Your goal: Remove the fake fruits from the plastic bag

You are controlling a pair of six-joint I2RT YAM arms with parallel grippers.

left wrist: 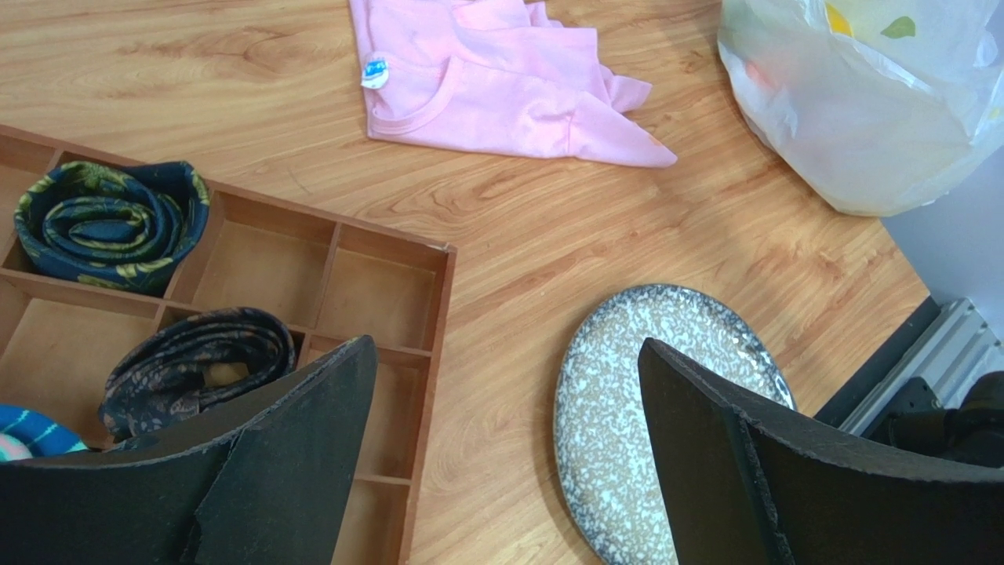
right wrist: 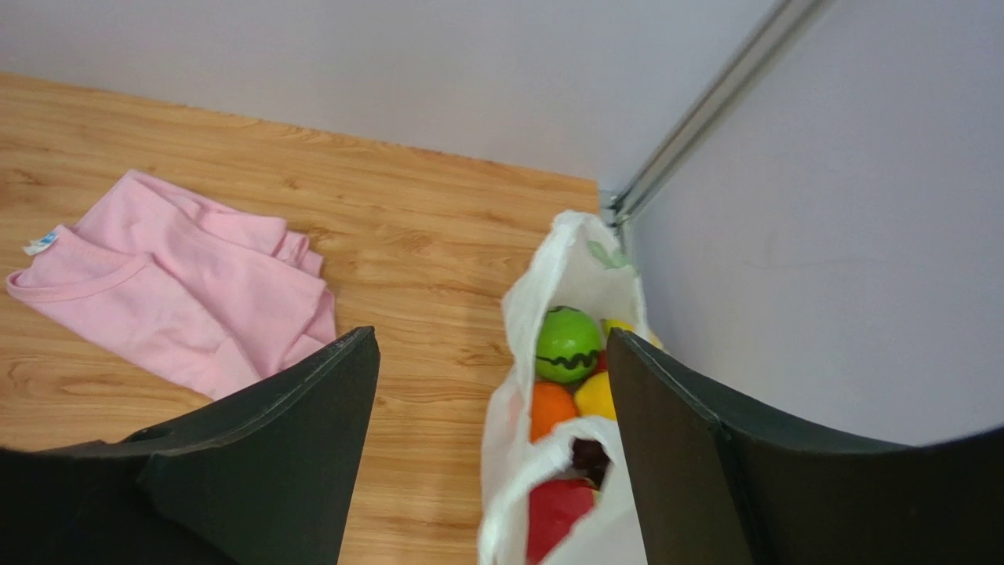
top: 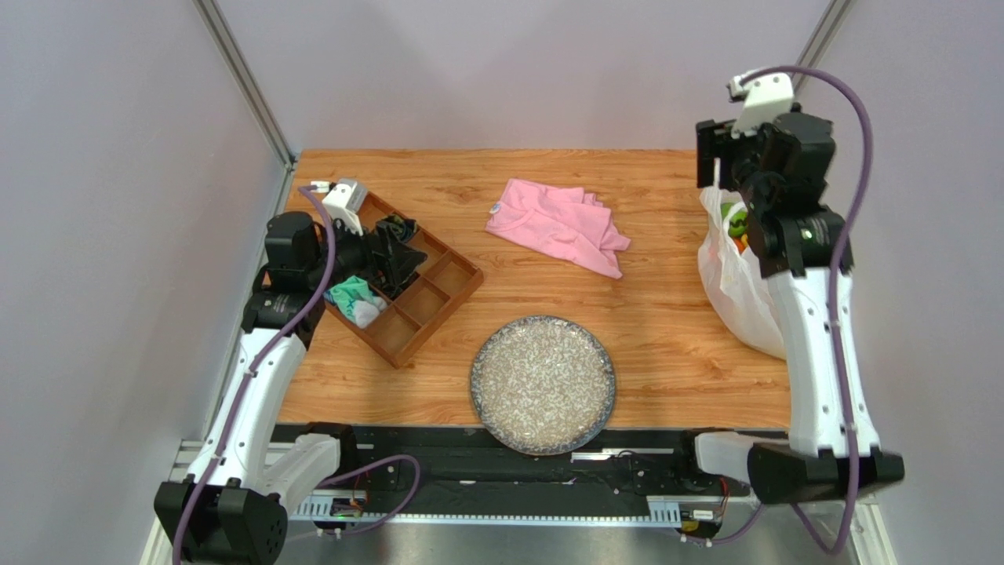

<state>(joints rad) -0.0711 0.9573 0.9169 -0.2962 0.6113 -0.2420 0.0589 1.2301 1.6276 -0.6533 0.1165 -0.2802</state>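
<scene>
Pink cloth (top: pixel 556 224) on desk (top: pixel 660 318), speckled plate (top: pixel 543 384) at near edge, left fingers (left wrist: pixel 295 436) apart over wooden tray (top: pixel 422 304), right fingers (right wrist: pixel 283 447) apart, raised above plastic bag (top: pixel 740 294) of fake fruits (right wrist: pixel 568 344)

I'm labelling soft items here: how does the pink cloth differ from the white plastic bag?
The pink fabric cloth lies flat, rumpled and opaque at the back middle of the wooden table; the translucent white plastic bag stands bulging at its right edge. The cloth shows nothing inside; the bag's open mouth shows glossy fake fruits. Both rest on that table.
</scene>
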